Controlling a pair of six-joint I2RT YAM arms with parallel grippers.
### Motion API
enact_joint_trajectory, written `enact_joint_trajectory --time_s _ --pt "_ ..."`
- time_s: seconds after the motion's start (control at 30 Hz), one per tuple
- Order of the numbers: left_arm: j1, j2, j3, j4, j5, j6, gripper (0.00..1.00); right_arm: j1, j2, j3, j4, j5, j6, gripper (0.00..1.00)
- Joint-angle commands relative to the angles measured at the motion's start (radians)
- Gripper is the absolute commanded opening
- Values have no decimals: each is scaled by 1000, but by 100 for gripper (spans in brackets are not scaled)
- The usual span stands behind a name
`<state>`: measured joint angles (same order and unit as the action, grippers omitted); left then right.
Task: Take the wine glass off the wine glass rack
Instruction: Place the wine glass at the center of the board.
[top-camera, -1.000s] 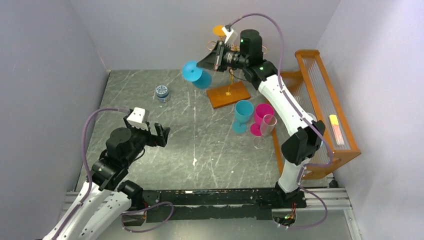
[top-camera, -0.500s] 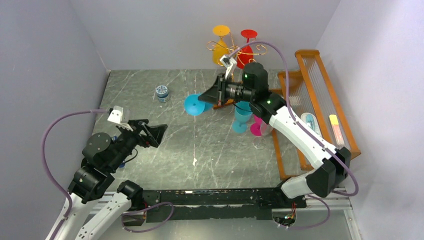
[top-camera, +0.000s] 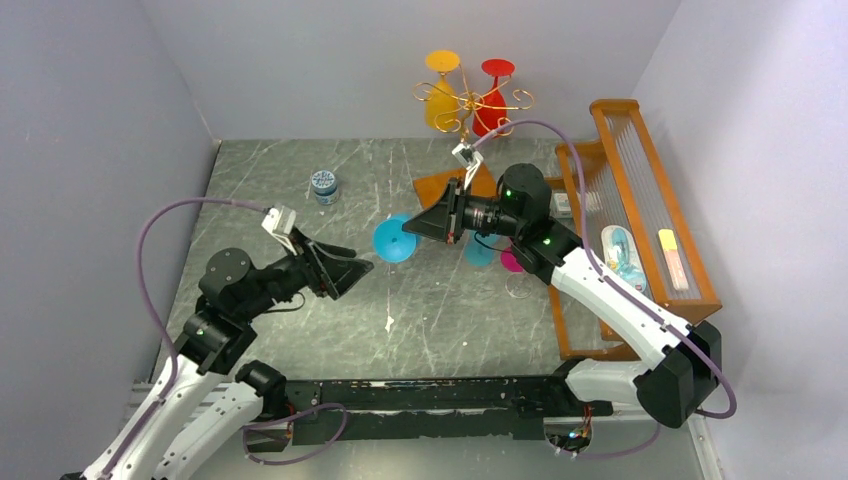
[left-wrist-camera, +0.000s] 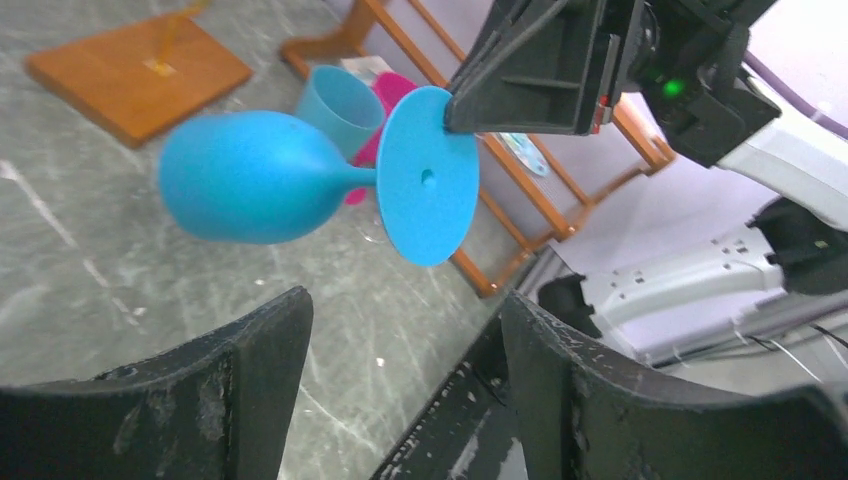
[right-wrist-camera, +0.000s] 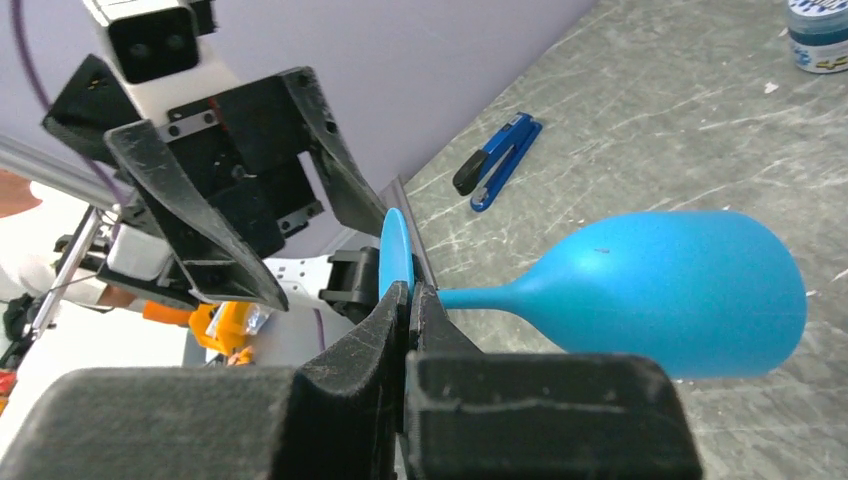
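Wine glass (right-wrist-camera: 680, 290): matte turquoise, rounded bowl, thin stem, flat disc foot. Held horizontal above grey veined table (top-camera: 430, 310), well apart from gold-wire wine glass rack (left-wrist-camera: 130, 80). Right gripper (right-wrist-camera: 408, 300) clamped on foot rim. Left gripper (left-wrist-camera: 405, 310) spread wide, facing foot.

I work in a robot lab's test booth: plain grey walls (top-camera: 90, 120) box in my marbled tabletop (top-camera: 260, 170), with a black mounting rail (top-camera: 440, 393) along the frame's bottom.
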<state>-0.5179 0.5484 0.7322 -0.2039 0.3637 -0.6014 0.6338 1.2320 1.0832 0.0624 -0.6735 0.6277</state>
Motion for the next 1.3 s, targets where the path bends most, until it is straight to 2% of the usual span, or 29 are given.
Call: enact_joint_trajectory --time_s 0.0,0.07,0.17,0.37,0.43,0.57,0.77,0.87,1.0,1.13,1.27 --pt "6 21 -59 196 176 -125 72 18 -32 -44 115 -43 54 0" --pt "6 34 -65 197 179 -131 67 23 -37 -48 121 -51 54 0" --pt "7 37 -103 288 182 -175 65 31 -39 -50 118 -60 49 0" --pt "6 61 -151 393 211 -232 48 44 -22 -42 133 -95 46 0" --pt "6 59 -156 392 204 -232 47 51 -11 -29 116 -103 38 0" --pt "6 59 -193 479 205 -287 38 67 -3 -23 121 -116 11 0" --pt "6 95 -175 460 222 -280 11 68 46 75 5 -151 -79 0" --pt "6 82 -161 421 210 -249 5 67 48 55 45 -156 -54 0" --pt "6 68 -172 438 222 -246 5 67 47 54 51 -152 -44 0" --pt "6 69 -163 424 244 -217 5 71 18 63 -16 -81 -100 19" --pt "6 54 -157 415 241 -199 5 73 18 55 -22 -130 -115 24"
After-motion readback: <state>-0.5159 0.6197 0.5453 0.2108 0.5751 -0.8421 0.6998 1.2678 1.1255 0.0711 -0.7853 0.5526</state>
